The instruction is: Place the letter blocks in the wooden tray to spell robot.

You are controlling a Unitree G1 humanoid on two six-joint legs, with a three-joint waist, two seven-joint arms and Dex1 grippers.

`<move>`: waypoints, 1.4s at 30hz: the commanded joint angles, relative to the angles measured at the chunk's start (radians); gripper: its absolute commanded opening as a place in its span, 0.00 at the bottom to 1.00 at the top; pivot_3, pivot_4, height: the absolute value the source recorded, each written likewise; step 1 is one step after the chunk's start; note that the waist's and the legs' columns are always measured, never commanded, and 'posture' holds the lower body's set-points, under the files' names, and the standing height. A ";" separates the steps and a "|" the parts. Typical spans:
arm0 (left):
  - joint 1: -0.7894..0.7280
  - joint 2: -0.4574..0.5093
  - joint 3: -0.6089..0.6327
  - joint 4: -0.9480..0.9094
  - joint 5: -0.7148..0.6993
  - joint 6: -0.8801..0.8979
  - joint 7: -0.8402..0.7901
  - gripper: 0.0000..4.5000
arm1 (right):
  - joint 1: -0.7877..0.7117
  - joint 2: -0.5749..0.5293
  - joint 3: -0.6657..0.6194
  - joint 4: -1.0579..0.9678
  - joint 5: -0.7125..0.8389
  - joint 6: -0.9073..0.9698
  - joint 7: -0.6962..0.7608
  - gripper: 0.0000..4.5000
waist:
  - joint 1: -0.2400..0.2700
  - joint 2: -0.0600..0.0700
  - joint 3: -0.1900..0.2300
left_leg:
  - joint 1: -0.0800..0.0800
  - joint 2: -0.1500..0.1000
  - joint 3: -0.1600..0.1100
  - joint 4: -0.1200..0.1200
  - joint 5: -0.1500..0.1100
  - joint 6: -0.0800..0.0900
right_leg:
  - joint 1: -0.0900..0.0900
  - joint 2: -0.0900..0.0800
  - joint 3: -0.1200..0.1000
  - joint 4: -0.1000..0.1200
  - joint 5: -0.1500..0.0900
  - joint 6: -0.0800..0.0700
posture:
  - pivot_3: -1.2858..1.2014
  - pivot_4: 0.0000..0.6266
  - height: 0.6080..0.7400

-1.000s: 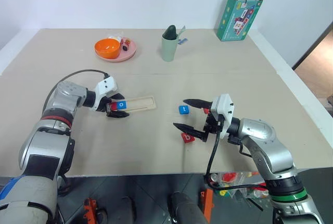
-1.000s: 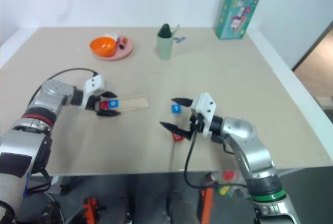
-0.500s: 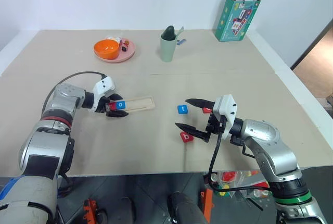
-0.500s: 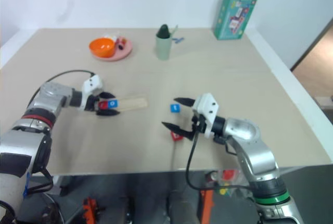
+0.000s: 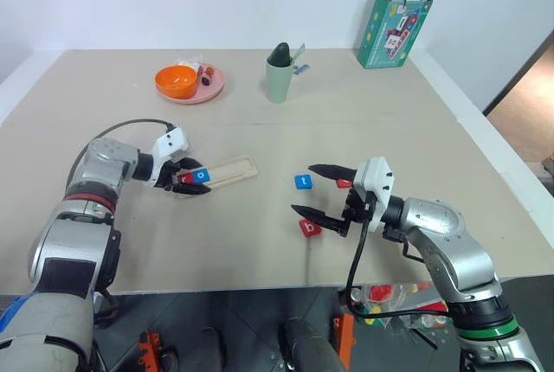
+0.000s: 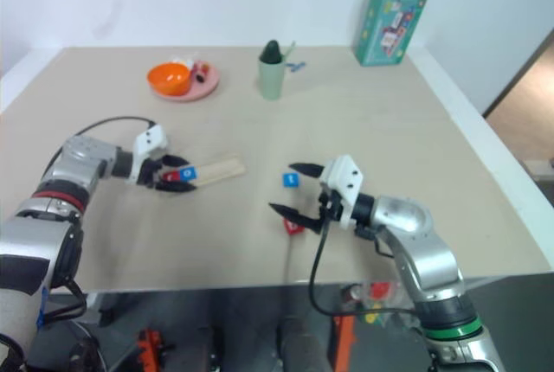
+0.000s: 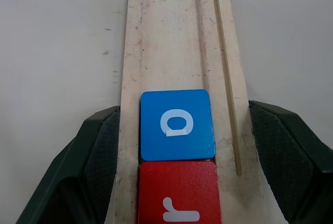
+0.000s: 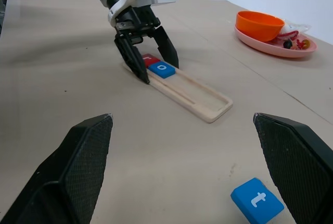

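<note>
- Left wrist view: red r block (image 7: 179, 199) and blue o block (image 7: 177, 125) seated edge to edge at the near end of the wooden tray (image 7: 174, 36), rest of the slot bare.
- Left gripper (image 5: 195, 182) at that end, fingers (image 7: 99, 151) closed in against the tray's two long sides, apparently bracing it.
- Best kept pressed level and steady, so that the strip cannot skid or twist while the next tile goes in; no lifting, or r and o may slide.
- Blue t block (image 5: 303, 182) and red b block (image 5: 309, 228) loose on the table (image 5: 260, 255), well apart from the tray.
- Right gripper (image 5: 301, 189) hovering by them, fingers wide apart, nothing held; b wanted next, flush against o.
- Another red block (image 5: 344, 183) partly hidden behind that gripper, letter unreadable.
- Matte beige table; at the far edge an orange bowl (image 5: 177, 80) on a pink plate, a green cup (image 5: 280, 78), a teal carton (image 5: 396, 26); white wall beyond, brown floor at far right.
</note>
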 commanded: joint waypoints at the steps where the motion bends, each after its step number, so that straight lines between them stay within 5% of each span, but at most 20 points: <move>1: 0.015 0.003 -0.020 -0.053 0.011 -0.040 -0.073 0.71 | -0.026 0.004 -0.006 -0.012 0.001 -0.009 0.003 1.00 | 0.002 0.000 0.000 | 0.000 0.000 0.000 0.000 0.000 0.000 | 0.000 0.000 0.000 0.000 0.000 0.000 | 0.52 0.24 1.00; 11: 0.135 -0.042 -0.077 -0.359 -0.027 -0.015 -0.179 0.71 | -0.034 0.016 0.006 0.009 -0.007 -0.021 0.011 1.00 | 0.003 0.000 0.000 | 0.000 0.000 0.000 0.001 0.000 0.000 | 0.000 0.000 0.000 0.001 0.000 0.000 | 0.52 0.24 1.00; 23: 0.254 -0.035 -0.123 -0.677 -0.052 0.242 -0.138 0.71 | -0.038 0.031 0.007 0.035 -0.017 -0.028 0.029 1.00 | 0.002 0.000 0.000 | 0.001 0.000 0.000 0.004 0.000 0.000 | 0.001 0.000 0.000 0.006 0.000 -0.001 | 0.52 0.24 1.00; 42: 0.349 0.010 -0.149 -0.821 -0.068 0.362 -0.075 0.71 | -0.047 0.029 0.005 0.048 -0.026 -0.033 0.053 1.00 | 0.000 0.000 0.000 | 0.003 0.000 -0.001 0.006 0.000 0.000 | 0.002 0.000 0.000 0.007 -0.001 -0.002 | 0.52 0.24 1.00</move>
